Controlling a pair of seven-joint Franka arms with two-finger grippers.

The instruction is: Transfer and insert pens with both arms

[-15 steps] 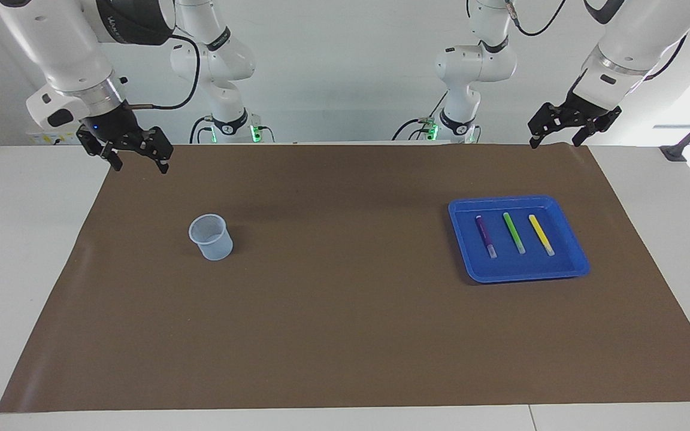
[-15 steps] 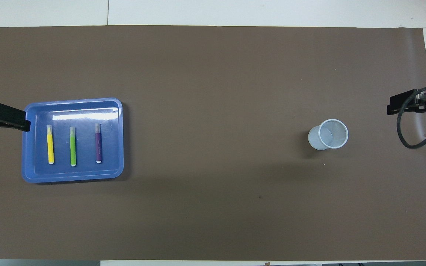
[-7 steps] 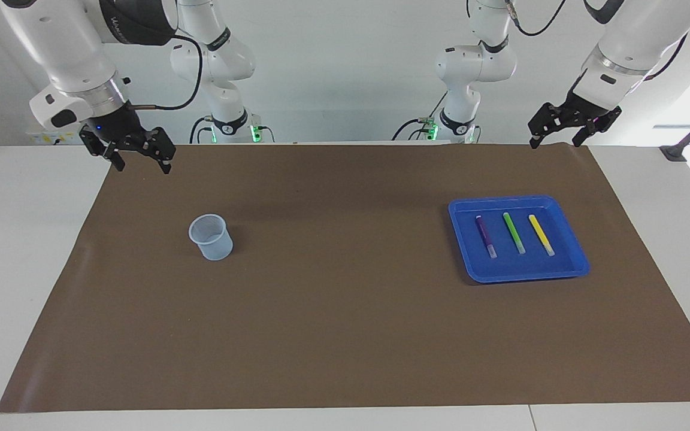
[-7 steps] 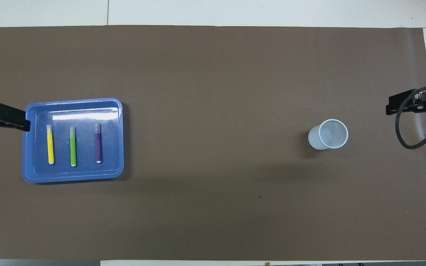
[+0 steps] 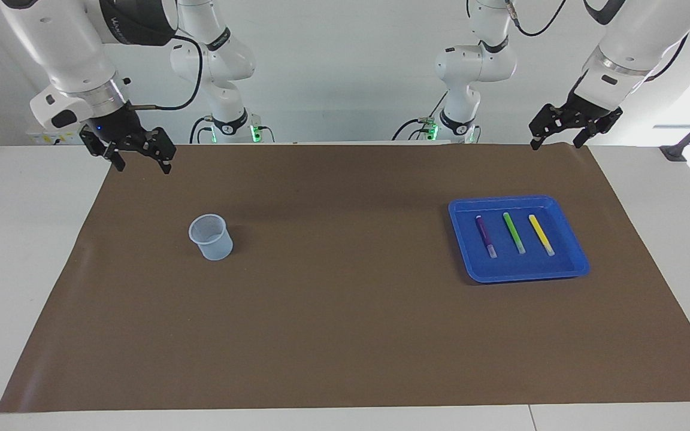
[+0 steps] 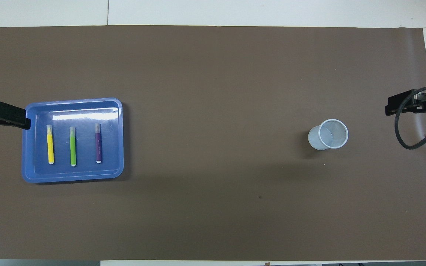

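Three slim pens (image 5: 513,233), purple, green, yellow, whitish ends

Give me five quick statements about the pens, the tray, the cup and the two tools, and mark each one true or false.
1. All three pens lie in the blue tray. True.
2. The green pen lies between the purple pen and the yellow pen. True.
3. The left tool grips the yellow pen. False: it is open, holds nothing, and is over the brown mat's edge nearest the robots.
4. A pen stands in the mesh cup. False: the cup holds no pen.
5. The right tool is open and holds nothing. True.
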